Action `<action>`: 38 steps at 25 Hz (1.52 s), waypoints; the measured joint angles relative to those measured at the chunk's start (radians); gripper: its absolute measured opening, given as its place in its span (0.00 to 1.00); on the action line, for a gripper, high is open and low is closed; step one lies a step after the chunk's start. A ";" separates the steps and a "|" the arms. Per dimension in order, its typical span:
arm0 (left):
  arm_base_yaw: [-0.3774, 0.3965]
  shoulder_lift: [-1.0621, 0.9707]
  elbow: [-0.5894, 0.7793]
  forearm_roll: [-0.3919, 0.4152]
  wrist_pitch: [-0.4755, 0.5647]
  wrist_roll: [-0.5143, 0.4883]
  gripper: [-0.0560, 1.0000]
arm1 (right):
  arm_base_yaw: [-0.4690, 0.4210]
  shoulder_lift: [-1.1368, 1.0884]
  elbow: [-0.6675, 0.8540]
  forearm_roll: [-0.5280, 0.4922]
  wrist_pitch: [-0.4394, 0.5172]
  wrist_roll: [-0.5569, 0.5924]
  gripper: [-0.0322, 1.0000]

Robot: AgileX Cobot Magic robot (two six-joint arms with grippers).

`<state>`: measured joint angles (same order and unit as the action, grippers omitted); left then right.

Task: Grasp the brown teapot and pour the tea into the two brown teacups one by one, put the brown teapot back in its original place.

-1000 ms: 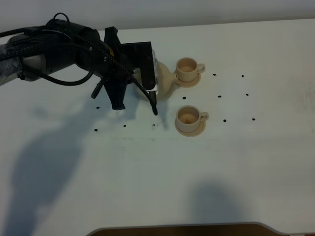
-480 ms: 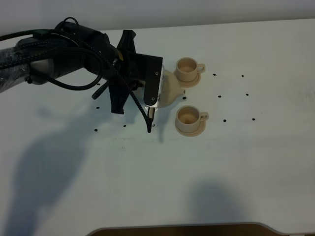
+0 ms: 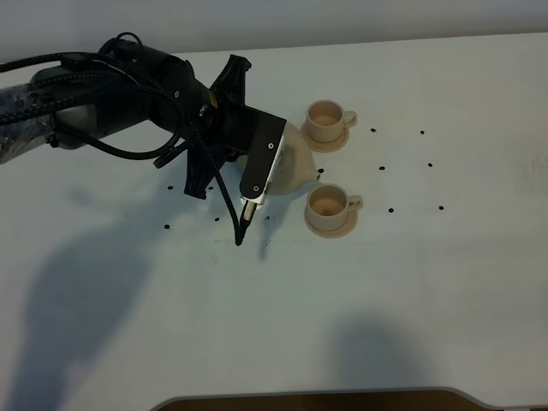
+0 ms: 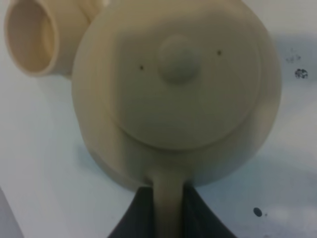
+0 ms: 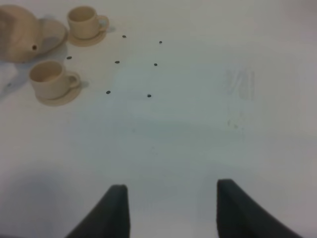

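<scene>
1. Since one second ago the left arm has turned and come nearer. The brown teapot [image 3: 291, 158] has swung with it from beside the far teacup [image 3: 326, 119] toward the near teacup [image 3: 328, 202]. Both cups have stayed in place.
2. The counter [image 3: 411, 291] is white and flat, with small black dots [image 3: 382, 169] on it, six of them right of the cups. A pale wall [image 3: 342, 17] runs along its far edge, and broad shadows [image 3: 68, 291] lie on its left and near parts.
3. I count one teapot, two teacups, each on its own small saucer [image 3: 331, 228], and two claws.
4. The left claw [image 4: 166, 215] is closed on the teapot's loop handle, one dark finger on each side. The pot is tilted, with its spout to the right, between the two cups.
5. In the right wrist view a wider plate [image 5: 55, 30] lies between the teapot and the far teacup.
6. The right claw [image 5: 171, 208] is wide open and holds nothing; it is over the counter, well apart from the cups.
</scene>
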<state>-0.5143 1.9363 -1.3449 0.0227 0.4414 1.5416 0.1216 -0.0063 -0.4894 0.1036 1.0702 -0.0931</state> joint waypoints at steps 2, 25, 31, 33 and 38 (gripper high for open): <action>-0.006 0.000 0.000 0.009 -0.006 0.005 0.17 | 0.000 0.000 0.000 0.000 0.000 0.000 0.42; -0.056 0.000 0.000 0.187 -0.057 0.029 0.17 | 0.000 0.000 0.000 0.000 0.000 0.000 0.42; -0.061 0.000 0.000 0.214 -0.086 0.029 0.17 | 0.000 0.000 0.000 0.000 0.000 0.000 0.42; -0.063 0.000 0.000 0.227 -0.093 0.029 0.17 | 0.000 0.000 0.000 0.000 0.000 0.000 0.42; -0.064 0.000 0.000 0.235 -0.097 0.029 0.17 | 0.000 0.000 0.000 0.000 0.000 0.000 0.42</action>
<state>-0.5784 1.9363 -1.3449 0.2582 0.3448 1.5710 0.1216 -0.0066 -0.4894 0.1036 1.0702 -0.0931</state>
